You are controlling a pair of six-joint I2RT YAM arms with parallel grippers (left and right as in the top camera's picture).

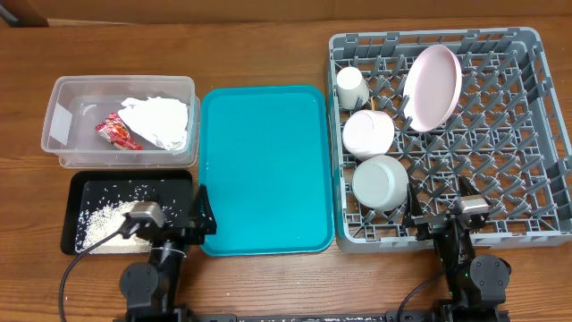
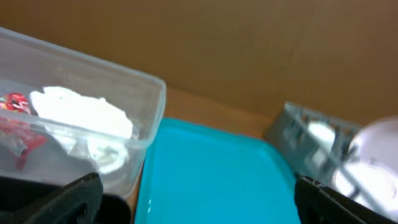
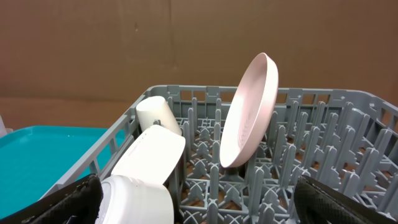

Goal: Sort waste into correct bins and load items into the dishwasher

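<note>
The clear tub (image 1: 121,82) holds the white napkin (image 1: 161,121) and the red-and-silver wrapper (image 1: 118,132). The black tray (image 1: 80,183) holds loose rice (image 1: 107,219). The grey rack (image 1: 536,116) holds the white cup (image 1: 352,87), the pink plate (image 1: 433,87) on edge, the pinkish bowl (image 1: 368,134) and the white-grey bowl (image 1: 380,182). No chopsticks are in view. My left gripper (image 1: 198,219) is open and empty at the teal tray's front left edge (image 2: 199,202). My right gripper (image 1: 440,206) is open and empty at the rack's front edge (image 3: 199,202).
The large teal tray (image 1: 264,170) lies between the bins and the rack, with nothing on it. In the right wrist view the plate (image 3: 252,112) leans between pegs and the cup (image 3: 158,115) lies behind the bowls (image 3: 152,155). Brown wooden tabletop surrounds everything.
</note>
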